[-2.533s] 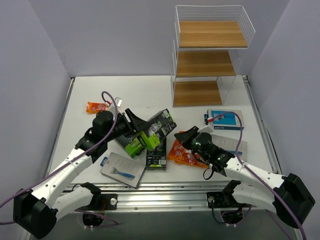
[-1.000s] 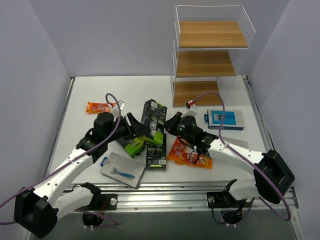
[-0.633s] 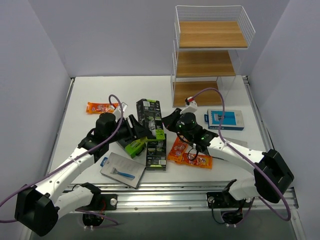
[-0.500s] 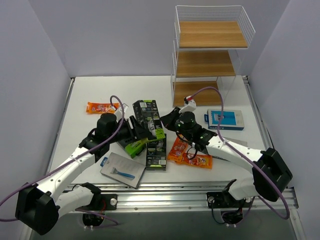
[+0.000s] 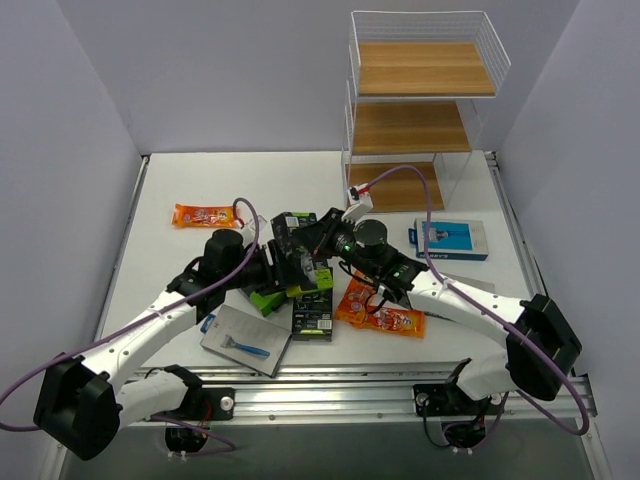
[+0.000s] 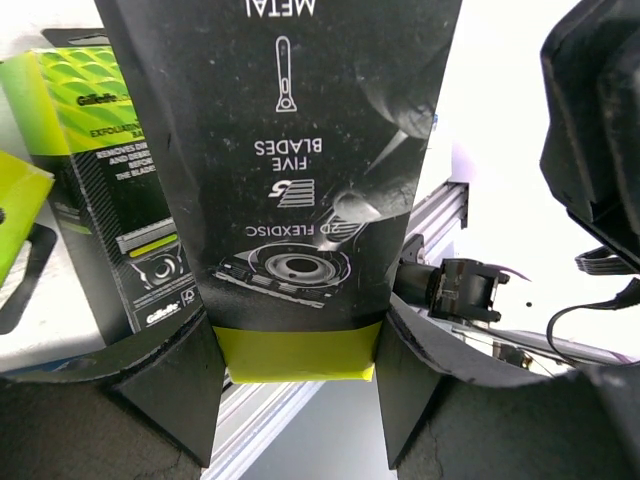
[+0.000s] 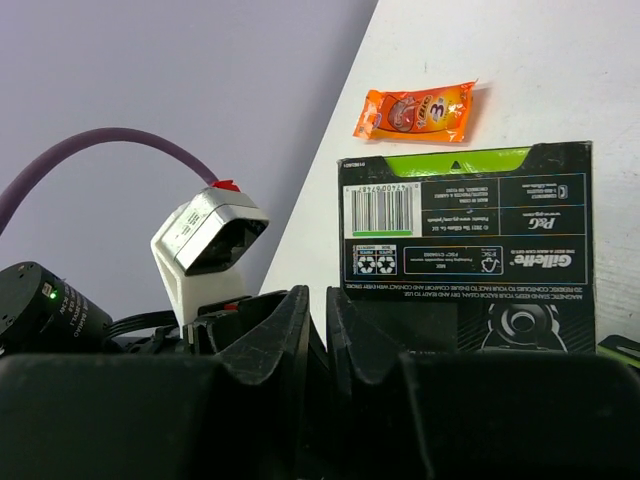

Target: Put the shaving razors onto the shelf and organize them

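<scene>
the black-and-lime-green cardboard razor box (image 5: 298, 258) is lifted off the white table (image 5: 290, 180), a little out from the front-left corner of the three-tier shelf of light wooden boards in a white wire frame (image 5: 410, 125), and not yet on it. the left gripper (image 6: 295, 345) has its jaws clamped on the box's lime-banded end, one finger at each long edge. the right gripper (image 7: 318, 320) sits just beside the box's other end, its jaws drawn almost together with nothing between them.

the box looks light, stiff and hollow. it should keep its shape under a moderate squeeze across the edges, but hard pressure could dent the card, and the printed faces are probably a bit slick. held by one end it may swing, so a second hold at the free end or nearer the middle seems safer.

under the box and further out from the shelf lie more black-and-green packs (image 5: 313, 310), a heap of glossy orange packets (image 5: 378, 308) and a grey card showing a blue razor (image 5: 245, 340). a blue card pack (image 5: 450, 238) lies just in front of the shelf's bottom board, and a single orange packet (image 5: 203, 214) lies well to the shelf's left. the two arms crowd each other here, and the shelf's wire rails narrow the way in.
</scene>
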You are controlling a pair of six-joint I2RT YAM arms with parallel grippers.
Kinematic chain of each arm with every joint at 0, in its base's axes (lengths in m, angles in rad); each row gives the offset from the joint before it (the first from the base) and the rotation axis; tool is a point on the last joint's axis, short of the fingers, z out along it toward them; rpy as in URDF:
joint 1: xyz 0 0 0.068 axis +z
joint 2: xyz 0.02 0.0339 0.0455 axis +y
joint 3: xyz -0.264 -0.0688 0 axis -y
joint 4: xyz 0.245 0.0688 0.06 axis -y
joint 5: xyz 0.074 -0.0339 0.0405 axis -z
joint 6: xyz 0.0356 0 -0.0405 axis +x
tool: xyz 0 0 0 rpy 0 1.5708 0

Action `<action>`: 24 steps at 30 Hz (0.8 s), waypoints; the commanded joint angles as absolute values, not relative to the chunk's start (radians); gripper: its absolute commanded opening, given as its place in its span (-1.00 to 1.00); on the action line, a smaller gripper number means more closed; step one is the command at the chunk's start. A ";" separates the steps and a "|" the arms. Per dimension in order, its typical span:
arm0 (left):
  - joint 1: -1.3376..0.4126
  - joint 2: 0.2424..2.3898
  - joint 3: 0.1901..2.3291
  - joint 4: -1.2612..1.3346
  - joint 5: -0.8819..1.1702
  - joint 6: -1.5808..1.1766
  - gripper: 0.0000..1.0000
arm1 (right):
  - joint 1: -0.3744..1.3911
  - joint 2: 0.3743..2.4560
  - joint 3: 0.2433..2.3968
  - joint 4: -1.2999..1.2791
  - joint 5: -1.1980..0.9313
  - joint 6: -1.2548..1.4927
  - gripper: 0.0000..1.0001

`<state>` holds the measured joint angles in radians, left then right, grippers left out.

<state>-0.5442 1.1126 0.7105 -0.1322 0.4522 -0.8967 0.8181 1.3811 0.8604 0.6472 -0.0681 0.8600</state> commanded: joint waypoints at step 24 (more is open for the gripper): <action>-0.396 0.939 0.729 0.383 0.330 -1.104 -0.95 | 0.873 1.109 0.568 0.862 0.141 1.140 0.16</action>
<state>-0.3996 0.9585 0.7101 0.1486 0.3401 -1.0519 0.8543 1.1027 0.5659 0.7033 0.0998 1.0771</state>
